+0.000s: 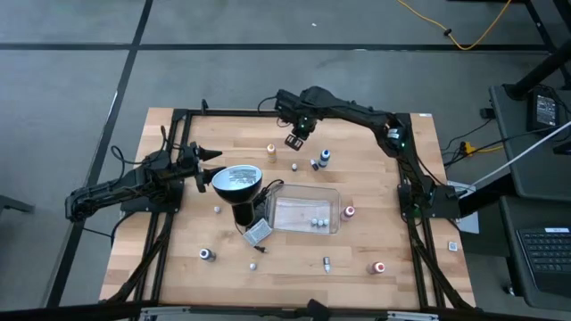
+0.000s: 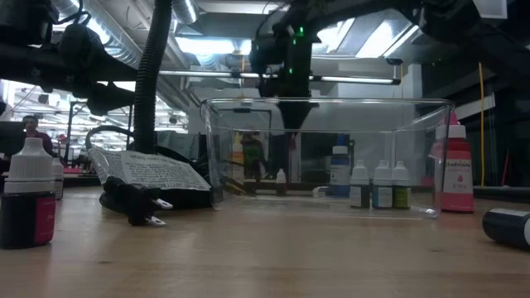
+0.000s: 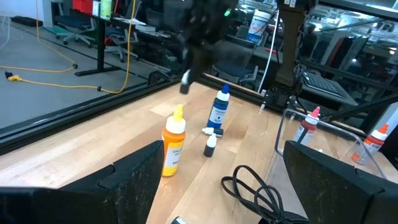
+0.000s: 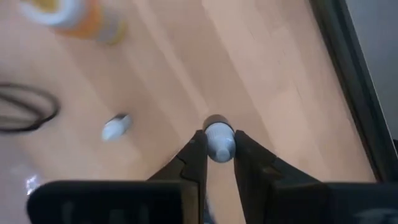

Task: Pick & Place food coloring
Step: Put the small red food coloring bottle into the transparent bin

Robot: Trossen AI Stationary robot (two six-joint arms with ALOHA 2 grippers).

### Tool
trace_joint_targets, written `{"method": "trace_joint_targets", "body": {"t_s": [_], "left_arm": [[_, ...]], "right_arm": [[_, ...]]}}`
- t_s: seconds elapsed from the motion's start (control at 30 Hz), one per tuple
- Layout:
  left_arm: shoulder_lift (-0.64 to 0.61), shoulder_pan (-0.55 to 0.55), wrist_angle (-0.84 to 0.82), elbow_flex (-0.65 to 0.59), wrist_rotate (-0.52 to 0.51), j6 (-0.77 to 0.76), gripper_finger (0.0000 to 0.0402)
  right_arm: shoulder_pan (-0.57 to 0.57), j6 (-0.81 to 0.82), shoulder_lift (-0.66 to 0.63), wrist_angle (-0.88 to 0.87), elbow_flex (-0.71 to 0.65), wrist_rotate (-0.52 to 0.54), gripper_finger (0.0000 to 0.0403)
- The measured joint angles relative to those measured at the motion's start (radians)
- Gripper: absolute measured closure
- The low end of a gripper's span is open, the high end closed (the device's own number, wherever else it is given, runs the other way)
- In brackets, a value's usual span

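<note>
Small white-capped bottle (image 4: 218,142) pinched in the right gripper (image 4: 217,149).
Held at twelve o'clock near the tabletop (image 1: 375,152) edge; left gripper (image 1: 211,155) gapes empty at nine.

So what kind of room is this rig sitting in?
Most likely a workshop or robotics lab. The wooden table stands on a bare grey floor with an orange cable trailing across it, a desk with a keyboard sits beside it, and exposed ducts run overhead.
</note>
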Motion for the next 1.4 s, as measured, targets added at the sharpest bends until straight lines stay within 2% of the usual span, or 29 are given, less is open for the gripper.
{"method": "trace_joint_targets", "body": {"t_s": [0.13,0.4,0.83,1.07,1.4], "left_arm": [[0.0,0.0,0.0,0.0,0.0,0.0,0.008],[0.0,0.0,0.0,0.0,0.0,0.0,0.008],[0.0,0.0,0.0,0.0,0.0,0.0,0.008],[0.0,0.0,0.0,0.0,0.0,0.0,0.008],[0.0,0.0,0.0,0.0,0.0,0.0,0.008]], "right_arm": [[0.046,0.013,-0.002,-0.077,0.057,0.0,0.0333],[0.158,0.083,-0.084,-0.091,0.011,0.012,0.0339],[0.387,0.265,-0.326,0.003,-0.308,0.049,0.0335],[0.513,0.349,-0.345,0.029,-0.376,0.049,0.0337],[0.621,0.431,-0.345,0.199,-0.503,0.012,0.0337]]}}
